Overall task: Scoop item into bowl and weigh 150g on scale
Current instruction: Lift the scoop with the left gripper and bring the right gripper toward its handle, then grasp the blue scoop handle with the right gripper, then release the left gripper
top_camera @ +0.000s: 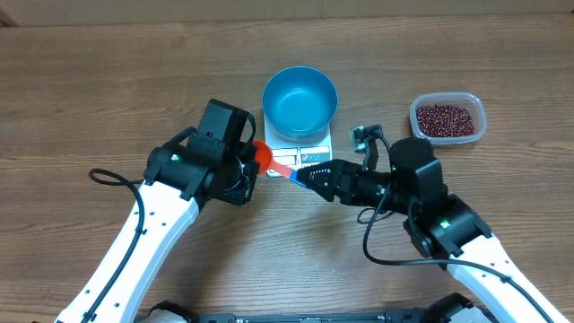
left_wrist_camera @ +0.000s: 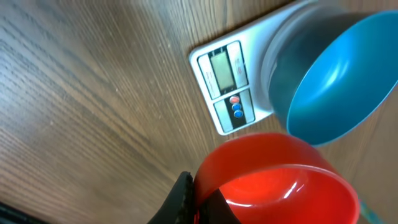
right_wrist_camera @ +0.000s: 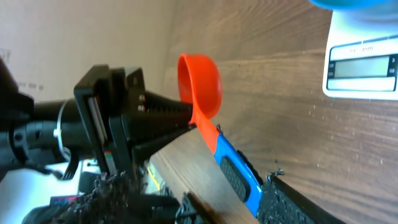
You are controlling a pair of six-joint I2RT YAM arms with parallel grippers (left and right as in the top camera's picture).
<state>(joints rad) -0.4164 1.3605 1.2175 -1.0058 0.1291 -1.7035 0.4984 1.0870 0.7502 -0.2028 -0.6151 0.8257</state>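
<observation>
- Overhead: the bowl [top_camera: 300, 99] sits on the scale [top_camera: 300, 146] and has nothing in it. The beans [top_camera: 445, 118] all lie in the tub [top_camera: 476, 106], off to the right and well apart from the scale. I judge that every scoop, and the weighing itself, is yet to do.
- Overhead, counted: one bowl, one scale, one tub, one scoop [top_camera: 269, 160], two grippers. The beans are too many to count.
- Overhead: the scoop hangs just in front of the scale. The left gripper [top_camera: 253, 167] is at its red cup end and the right gripper [top_camera: 309, 175] at its blue handle — it looks like a handover.
- Left wrist: the left jaws are clenched on the scoop beside the cup, and the cup is empty. One scale and one bowl show; the display is too blurred to read.
- Right wrist: the handle runs down to the right jaws — whether they pinch it I cannot tell. The left jaws grasp the scoop's neck.
</observation>
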